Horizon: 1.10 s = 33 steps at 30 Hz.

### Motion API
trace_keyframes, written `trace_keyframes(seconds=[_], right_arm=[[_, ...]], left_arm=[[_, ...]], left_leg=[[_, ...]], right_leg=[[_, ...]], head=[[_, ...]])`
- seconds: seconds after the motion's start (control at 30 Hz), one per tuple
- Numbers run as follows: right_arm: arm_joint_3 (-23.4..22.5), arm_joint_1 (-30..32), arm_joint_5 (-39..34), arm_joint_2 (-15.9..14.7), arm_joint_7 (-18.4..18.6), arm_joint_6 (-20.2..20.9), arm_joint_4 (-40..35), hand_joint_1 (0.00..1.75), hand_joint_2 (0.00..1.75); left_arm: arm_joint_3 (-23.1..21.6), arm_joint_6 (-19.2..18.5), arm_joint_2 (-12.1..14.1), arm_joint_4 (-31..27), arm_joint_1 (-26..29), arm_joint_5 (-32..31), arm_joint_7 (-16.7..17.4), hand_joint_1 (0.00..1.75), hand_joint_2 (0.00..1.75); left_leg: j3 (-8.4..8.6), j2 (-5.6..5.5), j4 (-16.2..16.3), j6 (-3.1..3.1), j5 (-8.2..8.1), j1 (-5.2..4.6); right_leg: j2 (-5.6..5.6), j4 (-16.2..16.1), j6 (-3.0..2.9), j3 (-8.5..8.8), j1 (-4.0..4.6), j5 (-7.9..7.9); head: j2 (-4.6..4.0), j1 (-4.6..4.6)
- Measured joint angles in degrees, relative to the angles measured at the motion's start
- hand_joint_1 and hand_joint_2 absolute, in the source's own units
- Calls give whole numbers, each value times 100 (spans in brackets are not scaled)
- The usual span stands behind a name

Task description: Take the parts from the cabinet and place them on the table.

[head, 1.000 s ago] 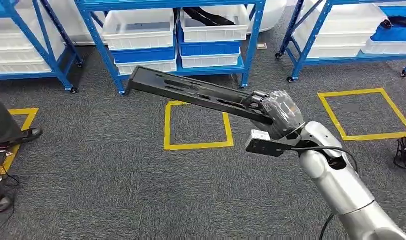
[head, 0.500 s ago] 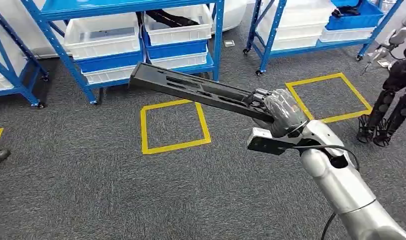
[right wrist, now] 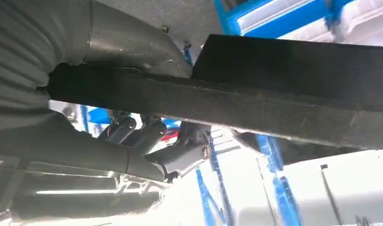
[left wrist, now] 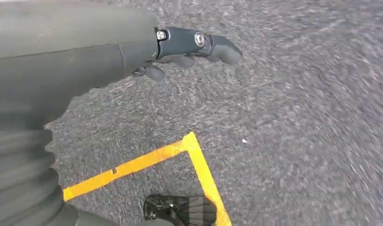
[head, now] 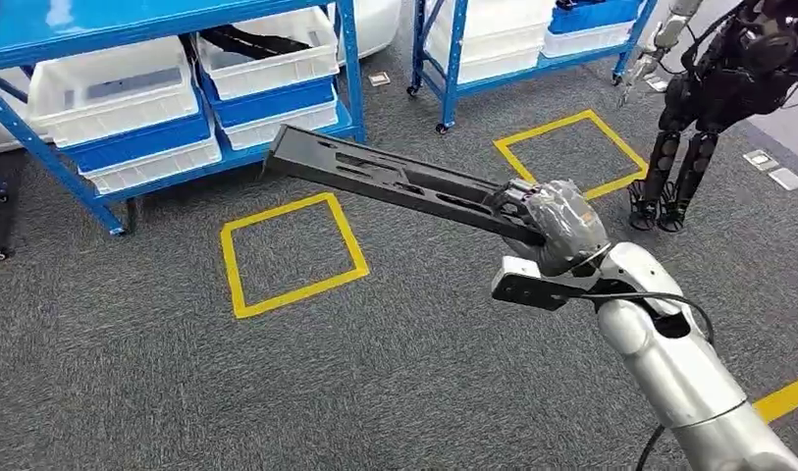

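Gripping one end of a long black slotted part [head: 395, 182], the right hand [head: 557, 224] holds it out over the grey carpet [head: 179, 383], with the far end of the part reaching toward the blue shelving rack [head: 350, 59]. The part is clear of both rack and floor, carried in the air and tilted slightly, its free end a little higher in the head view than the end in the hand. In the right wrist view the same part [right wrist: 293, 89] runs across the picture as a dark bar, with the thumb [right wrist: 128, 44] on one side of it and the darker fingers [right wrist: 180, 155] curled on the other, so the grasp is firm around it.

The left hand [left wrist: 189, 44] hangs above the carpet with nothing in it; its fingers are stretched out and only lightly bent, a released hand. Beneath it lies a corner of yellow floor tape [left wrist: 194, 150].

The rack carries white bins [head: 100, 83] stacked over blue bins [head: 144, 137], and one white bin [head: 267, 54] has a dark object lying in it. A yellow taped square [head: 292, 253] marks the carpet just in front of the rack, under the free end of the part. A second taped square [head: 571, 152] lies further right, near a second blue rack [head: 453, 59]. A dark humanoid robot [head: 714, 88] stands just beside that square.
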Motion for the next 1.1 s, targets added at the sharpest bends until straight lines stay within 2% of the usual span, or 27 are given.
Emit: trace_keyframes(seconds=[0.07,0.1,0.13,0.17,0.2,0.23,0.27,0.3,0.37,0.4,0.43,0.47,0.53,0.57,0.6,0.63,0.67,0.73,0.77,0.8,0.83,0.87,0.9,0.93,0.97,1.0,1.1], right_arm=[[-4,40,0,-22,2,0,-4,171,175],[-2,53,9,-20,2,-2,-17,171,175],[-2,50,13,-17,0,-7,-33,171,175],[-2,46,13,-13,2,-9,-35,171,175],[0,52,18,0,2,-17,-35,171,175],[2,67,29,22,2,-35,-35,171,175],[4,83,57,33,2,-50,-33,171,175],[9,93,72,37,4,-54,-33,171,175],[7,93,94,55,28,-68,-35,171,175],[2,87,107,63,48,-85,-46,171,175],[2,84,127,83,59,-94,-68,171,175],[0,50,133,76,61,-94,-72,171,175],[-2,46,151,79,68,-96,-85,171,175],[-7,49,153,72,70,-96,-98,171,175],[-11,46,155,66,70,-98,-114,171,175],[-20,35,157,59,70,-98,-118,171,175],[-15,-4,157,52,70,-96,-120,171,175],[-9,-12,155,63,70,-98,-122,171,175],[-7,13,155,61,74,-100,-120,171,175],[-4,31,157,59,76,-100,-120,171,175],[-4,42,162,59,76,-100,-120,171,175],[-4,40,162,59,77,-100,-120,171,175],[-7,33,160,59,77,-100,-125,171,175],[-11,22,162,59,77,-98,-127,171,175],[-9,1,162,63,79,-100,-129,171,175],[-9,6,157,68,76,-100,-131,171,175],[-11,21,162,46,81,-100,-131,171,175]], left_arm=[[11,2,-11,0,-5,2,4,0,175],[26,4,-20,0,-9,7,9,0,175],[35,9,-18,0,-13,6,11,0,175],[39,15,-20,2,-6,6,11,0,175],[44,24,-22,2,2,7,24,0,175],[48,31,-18,2,12,7,44,0,175],[54,35,-15,2,24,7,55,0,175],[63,37,-18,4,31,4,65,0,175],[72,35,-18,2,29,-2,85,0,175],[74,35,-18,4,27,-2,94,0,175],[79,35,-9,4,26,-2,94,0,175],[81,28,-9,4,35,-4,94,0,175],[81,24,-11,4,30,-9,92,0,175],[83,24,-11,2,23,-9,92,0,175],[83,22,-30,2,16,-9,92,0,175],[83,22,-37,2,1,-9,92,0,175],[83,22,-35,2,2,-9,92,0,175],[85,22,-37,2,22,-9,92,0,175],[85,22,-37,2,25,-9,92,0,175],[85,20,-39,2,28,-9,92,0,175],[85,20,-42,2,26,-9,92,0,175],[85,17,-48,2,23,-9,92,0,175],[85,13,-55,2,17,-11,92,0,175],[85,4,-55,2,13,-9,92,0,175],[85,4,-44,2,13,-9,92,0,175],[85,5,-42,2,9,-9,92,0,175],[85,4,-42,2,-1,-9,92,0,175]], left_leg=[[15,100,-6,-31,-2,39],[-3,31,21,-90,-62,92],[-49,-250,174,-100,-217,111],[-217,-446,566,-88,-476,106],[-434,-529,1041,-83,-710,92],[-669,-562,1511,-76,-895,90],[-824,-568,1800,-57,-949,87],[-846,-571,1800,-26,-866,82],[-526,-620,1096,64,-392,68],[-263,-771,566,125,-133,61],[-103,-1108,238,193,-109,70],[-75,-1098,177,178,-110,68],[-94,-980,172,156,-110,19],[-81,-887,155,178,-84,-7],[-40,-795,39,200,-11,39],[-14,-720,-4,208,37,34],[-39,-655,-5,236,46,29],[-51,-491,-2,237,47,6],[-68,-410,2,236,47,-2],[-71,-328,2,234,48,-4],[-71,-246,3,231,46,-4],[-63,-174,4,226,43,-3],[-51,-109,6,204,29,0],[-26,-55,19,167,12,-36],[-53,5,25,118,-13,-69],[-39,46,27,97,-17,-86],[-20,155,22,78,-14,-66]], right_leg=[[120,32,-59,-38,5,1],[185,15,-128,-33,-23,25],[231,16,-155,-39,-20,31],[271,16,-212,-43,-7,43],[319,16,-231,-52,13,39],[389,17,-253,-64,41,47],[463,18,-272,-71,72,59],[532,19,-274,-74,88,61],[678,19,-289,-70,119,75],[748,19,-283,-66,128,83],[788,18,-287,-69,108,99],[851,30,-256,-111,179,116],[950,24,-195,-149,116,156],[1050,-19,-129,-165,93,201],[1080,-21,-87,-191,165,216],[716,137,-117,-303,149,117],[501,444,-156,-436,159,-65],[350,1309,-187,-832,130,-423],[326,1680,-168,-985,123,-535],[313,1759,-128,-1002,111,-531],[298,1542,-78,-856,102,-444],[249,1102,-21,-594,83,-290],[118,507,33,-249,60,-108],[-172,20,42,13,50,-34],[-180,-17,-27,82,142,-39],[-74,-26,-94,18,110,-13],[43,-15,-125,-11,103,1]], head=[[0,-16],[0,-22],[0,-38],[0,-42],[0,-55],[0,-53],[0,-53],[0,-51],[0,-51],[0,-55],[0,-46],[0,-26],[0,-31],[0,-42],[0,-37],[-2,-35],[-2,23],[0,26],[0,28],[0,39],[0,35],[0,46],[0,39],[0,48],[0,52],[0,22],[0,19]])
